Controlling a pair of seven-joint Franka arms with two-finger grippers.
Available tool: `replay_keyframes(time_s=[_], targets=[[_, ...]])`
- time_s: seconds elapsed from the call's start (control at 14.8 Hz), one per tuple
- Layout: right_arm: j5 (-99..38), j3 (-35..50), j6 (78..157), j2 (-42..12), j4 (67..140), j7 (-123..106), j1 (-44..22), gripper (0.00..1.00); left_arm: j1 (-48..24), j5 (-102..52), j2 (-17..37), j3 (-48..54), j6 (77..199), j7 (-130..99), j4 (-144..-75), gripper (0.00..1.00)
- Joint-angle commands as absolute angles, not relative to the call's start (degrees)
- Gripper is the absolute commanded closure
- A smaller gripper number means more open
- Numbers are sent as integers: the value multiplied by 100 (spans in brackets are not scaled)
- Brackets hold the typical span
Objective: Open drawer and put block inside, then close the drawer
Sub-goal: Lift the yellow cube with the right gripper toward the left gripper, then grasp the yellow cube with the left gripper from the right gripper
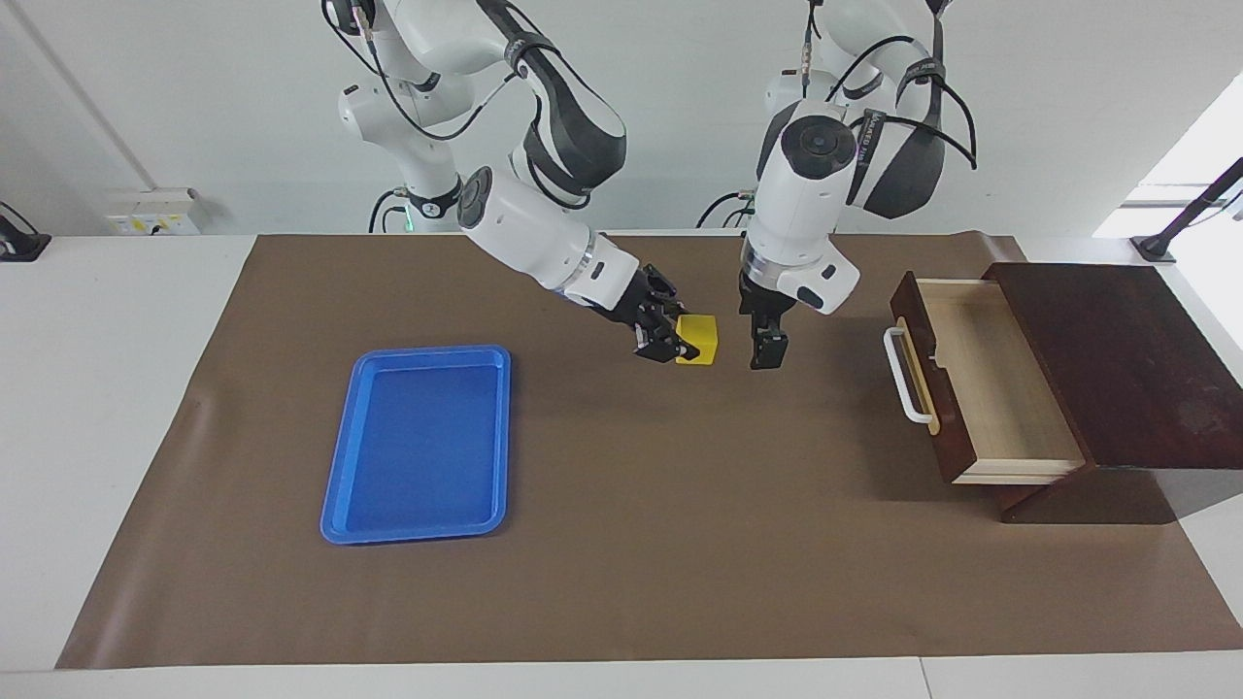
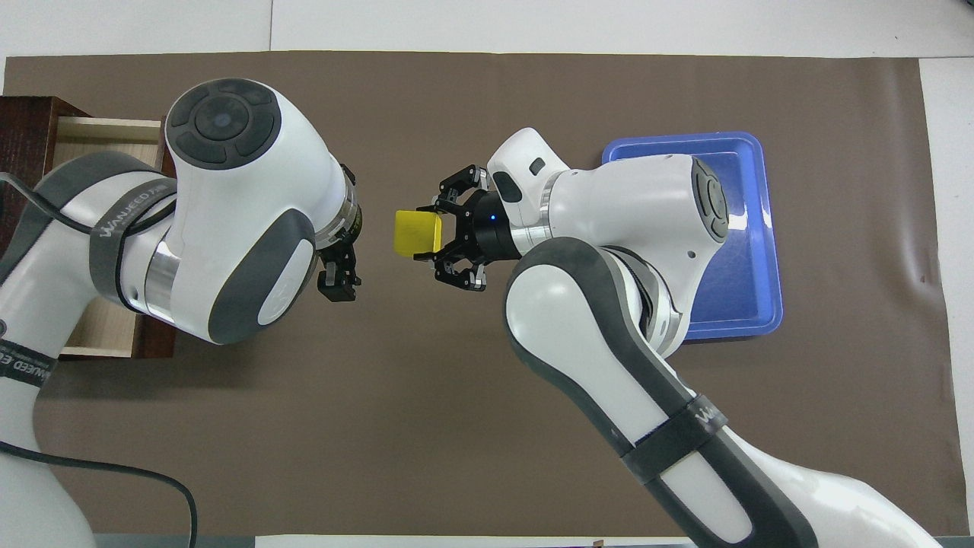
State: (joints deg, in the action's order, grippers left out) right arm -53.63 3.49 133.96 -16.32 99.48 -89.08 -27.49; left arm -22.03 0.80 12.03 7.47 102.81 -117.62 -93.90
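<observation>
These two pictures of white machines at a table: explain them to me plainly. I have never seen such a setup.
You see two robot arms, each ending in a two-fingered claw. One picture is taken from across the table, facing the robots; the other looks steeply down from above their own end, so the sides are swapped between them.

A brown mat covers the table. On it, toward the right arm's end, lies a flat blue tray. Toward the left arm's end stands a dark wooden box with its drawer pulled open.

The right claw is shut on a small yellow block, held in the air over the middle of the mat. The left claw hangs open close beside the block, holding nothing.
</observation>
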Motion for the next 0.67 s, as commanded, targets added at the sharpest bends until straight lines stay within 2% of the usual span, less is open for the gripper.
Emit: replay_keyframes(time_s=[0.0,0.61], targets=[[-5221,369,13499,-1635,9914,-8771,-2724,100,-2425,-9,1248,677,10248,-11927,-9229,0],[-5230,369,13518,-1635,9923,-8771,-2821,100,-2680,0,1257,686,10529,-12032,-9202,0]])
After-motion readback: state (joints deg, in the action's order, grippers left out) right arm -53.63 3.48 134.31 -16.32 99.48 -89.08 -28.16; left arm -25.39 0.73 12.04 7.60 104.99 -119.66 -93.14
